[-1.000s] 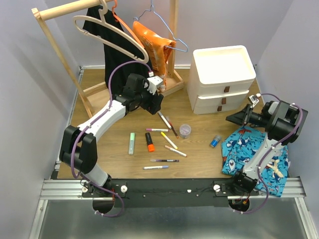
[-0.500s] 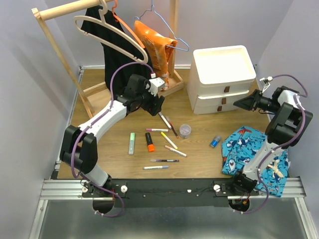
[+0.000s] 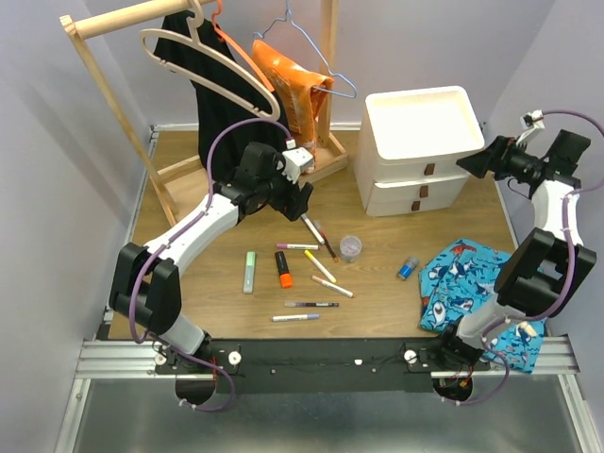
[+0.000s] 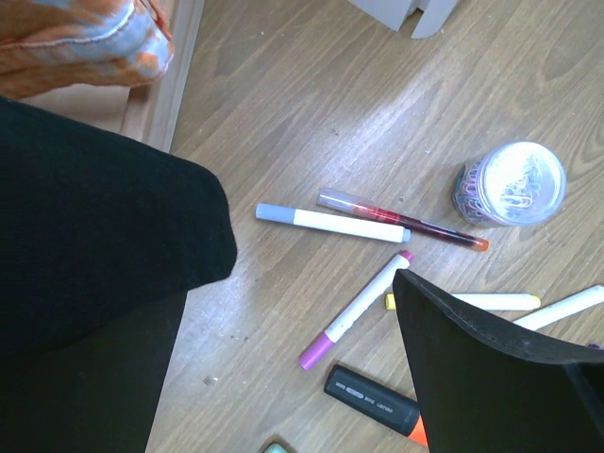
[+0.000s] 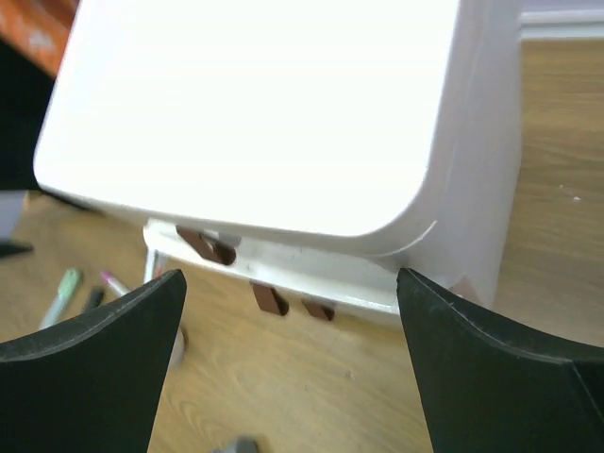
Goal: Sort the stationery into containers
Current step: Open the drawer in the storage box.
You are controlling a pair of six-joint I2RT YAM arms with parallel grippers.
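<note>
From above, my left pincer (image 3: 300, 193) hangs released over the far end of the scattered pens. The green highlighter (image 3: 249, 271), the orange highlighter (image 3: 283, 269) and the rest lie loose on the tabletop (image 3: 189, 189), none sorted yet. The blue eraser (image 3: 408, 268) sits apart, just beside the shark cloth (image 3: 472, 283). My right pincer (image 3: 475, 162) is raised and points at the white drawer unit (image 3: 415, 175), also released and holding nothing. The unit stands at the far right, its drawers shut as far as I can see.

Through the left wrist, the white pen with a blue cap (image 4: 330, 222) and the red clear pen (image 4: 406, 222) lie nearly side by side, close together at one end. I judge the pink-tipped marker (image 4: 354, 311) the cleaner pick. I should turn until my fingers straddle its barrel crosswise, come straight down and close at mid-length without nudging the black highlighter (image 4: 373, 401). The pot of paper clips (image 4: 514, 179) stands near. My own finger covers the middle of a pale pen, and something green is cut off at the bottom edge.

Through the right wrist, the brown pull tabs (image 5: 208, 247) show below the tray top. To open a drawer I should level with one tab, pinch it squarely and pull straight outward. The tray is washed out white, so I cannot tell whether anything lies in it. What the drawers hold is hidden.
</note>
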